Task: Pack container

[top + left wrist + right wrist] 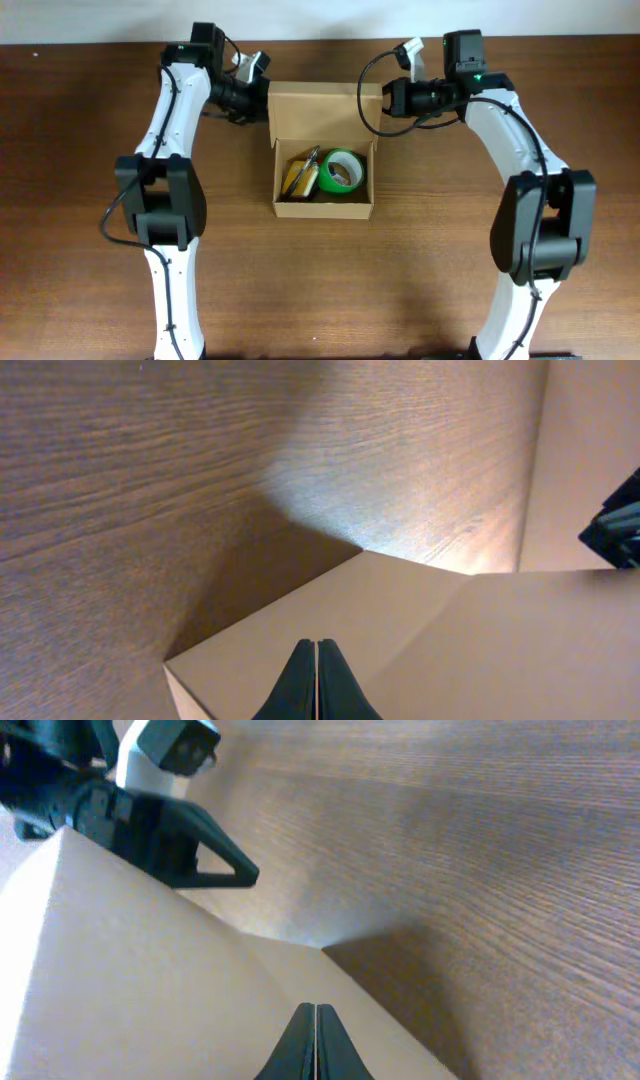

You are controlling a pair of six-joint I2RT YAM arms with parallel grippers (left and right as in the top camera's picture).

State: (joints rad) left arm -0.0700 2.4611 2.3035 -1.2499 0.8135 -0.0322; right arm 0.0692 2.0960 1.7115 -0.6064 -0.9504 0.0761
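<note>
The tan cardboard container (323,208) sits open at the table's middle, its flap lid (322,110) standing up at the back. Inside lie a green tape roll (341,172), a yellow item (297,177) and a thin dark tool (309,163). My left gripper (262,100) is shut and empty at the lid's back left corner. My right gripper (385,100) is shut and empty at its back right corner. In the left wrist view the closed fingertips (317,647) lie over the lid (450,640). In the right wrist view the closed fingertips (316,1010) lie over the lid (120,980).
The wooden table (90,120) surrounds the box. A pale wall runs along the table's far edge (320,20). The right gripper (615,530) shows at the edge of the left wrist view, and the left gripper (200,845) shows in the right wrist view.
</note>
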